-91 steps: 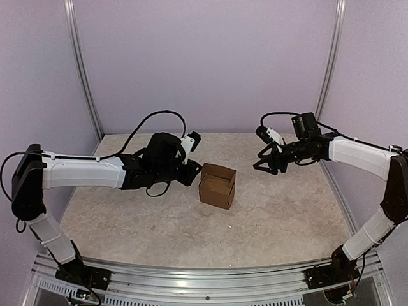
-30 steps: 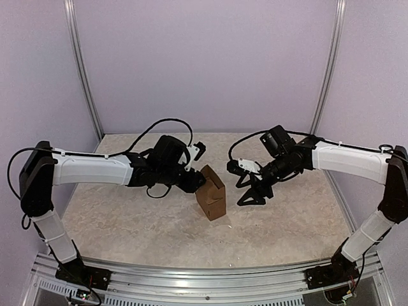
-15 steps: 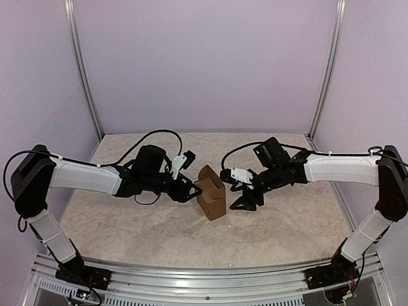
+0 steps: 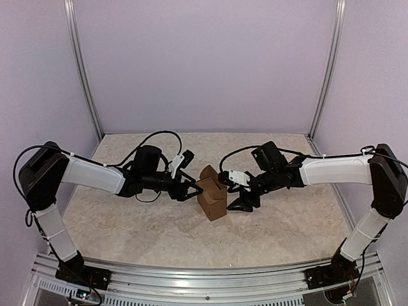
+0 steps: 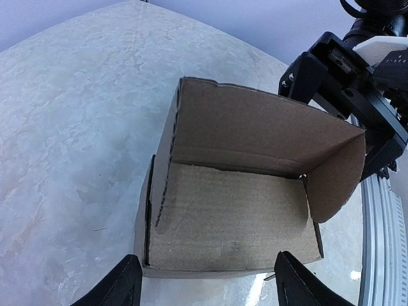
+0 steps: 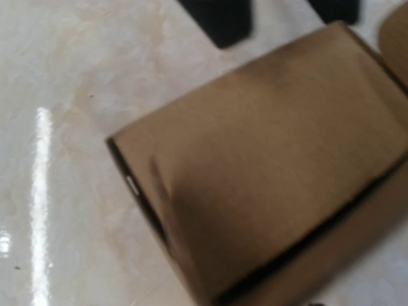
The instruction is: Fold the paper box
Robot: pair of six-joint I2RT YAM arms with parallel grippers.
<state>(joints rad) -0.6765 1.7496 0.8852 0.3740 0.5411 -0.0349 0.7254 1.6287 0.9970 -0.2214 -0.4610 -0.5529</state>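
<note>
The paper box (image 4: 213,196) is brown cardboard and stands in the middle of the table, a flap raised at its top. My left gripper (image 4: 191,189) is just left of it, open. In the left wrist view the box's hollow side (image 5: 236,217) faces the camera and both fingertips (image 5: 124,287) flank its near edge without touching it. My right gripper (image 4: 234,192) sits close against the box's right side with its fingers spread; it also shows behind the box (image 5: 347,76). The right wrist view is blurred and filled by a closed cardboard face (image 6: 268,172); its own fingertips show at the top edge.
The marbled tabletop (image 4: 140,223) is enclosed by purple walls with metal posts (image 4: 81,70) at the back corners. A metal rail (image 4: 204,280) runs along the near edge. Black cables loop above both wrists.
My left gripper has opened wide and let go of the box, coming down a little. My right gripper has moved left, up to the box's right side.
</note>
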